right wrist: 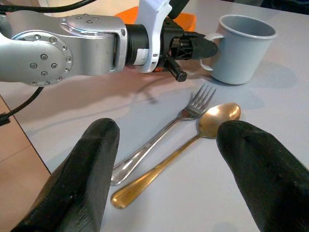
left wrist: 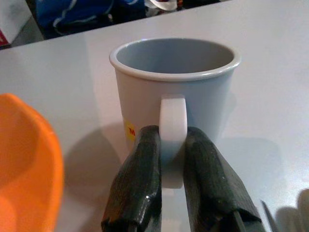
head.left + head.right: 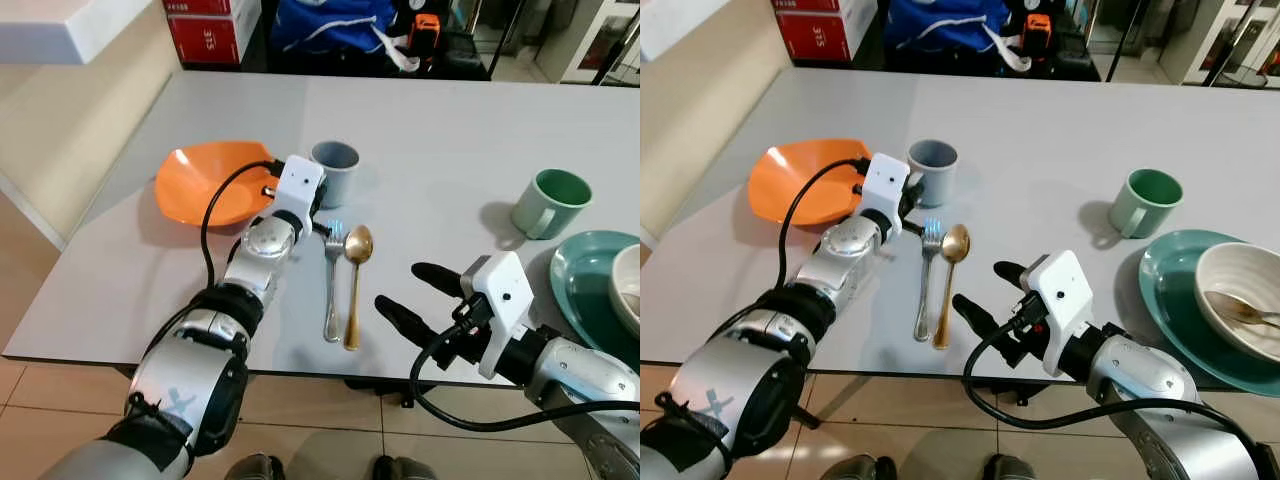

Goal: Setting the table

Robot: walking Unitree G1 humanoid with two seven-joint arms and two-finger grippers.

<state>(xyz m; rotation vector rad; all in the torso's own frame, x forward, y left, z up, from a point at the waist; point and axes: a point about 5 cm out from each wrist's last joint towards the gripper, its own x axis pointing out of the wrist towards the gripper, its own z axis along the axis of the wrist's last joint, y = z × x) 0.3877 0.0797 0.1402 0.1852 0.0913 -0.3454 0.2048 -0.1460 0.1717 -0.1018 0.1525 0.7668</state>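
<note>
the left gripper [image 2: 166, 164] pinches the handle of the empty grey mug [image 3: 335, 170], right of the empty orange bowl [image 3: 205, 182]. the right gripper [image 3: 415, 292] hovers wide open near the table [image 3: 440, 140] edge, right of the fork [image 3: 331, 280] and gold spoon [image 3: 355, 280]. a teal plate [image 3: 1165, 290] holds a white bowl [image 3: 1230, 290].

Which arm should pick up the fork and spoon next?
Right. The right gripper is open with the fork and spoon lying just past its spread fingers, while the left gripper is shut on the grey mug's handle.
</note>
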